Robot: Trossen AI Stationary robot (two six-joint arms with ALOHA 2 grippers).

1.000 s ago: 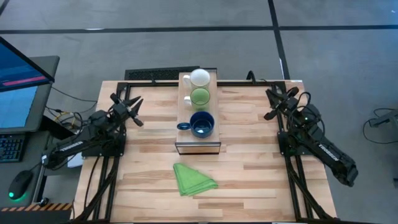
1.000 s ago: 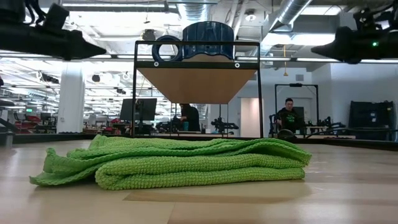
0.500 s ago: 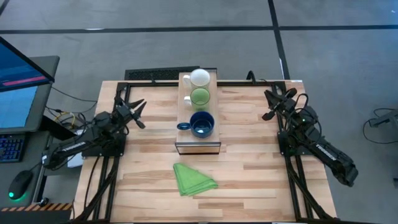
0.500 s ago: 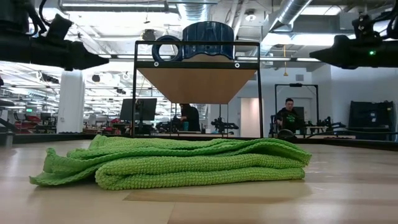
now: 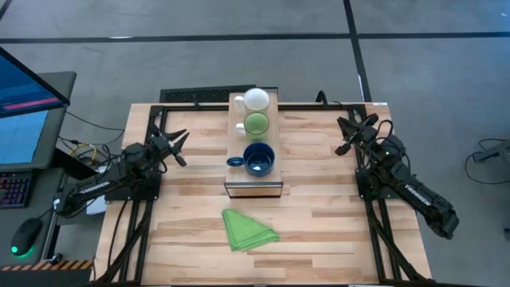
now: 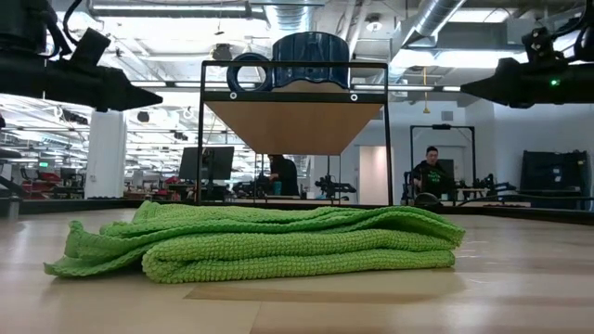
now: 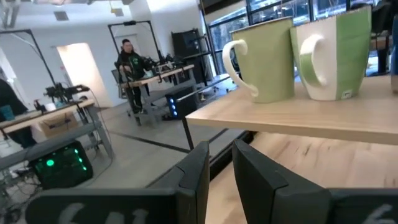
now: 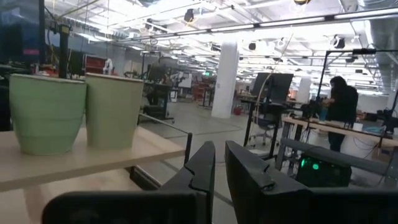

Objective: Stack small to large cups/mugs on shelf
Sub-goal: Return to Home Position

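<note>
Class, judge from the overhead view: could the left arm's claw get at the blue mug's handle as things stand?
Probably yes. The blue mug on the shelf turns its handle toward the left claw, with only bare table between them. Nothing stands above it.

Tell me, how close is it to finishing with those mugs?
Done: the white mug, green mug and blue mug stand in a row on the shelf, smallest at the far end. In hand: nothing; the left gripper and right gripper hang empty off to either side. Left: probably just parking the arms.
</note>
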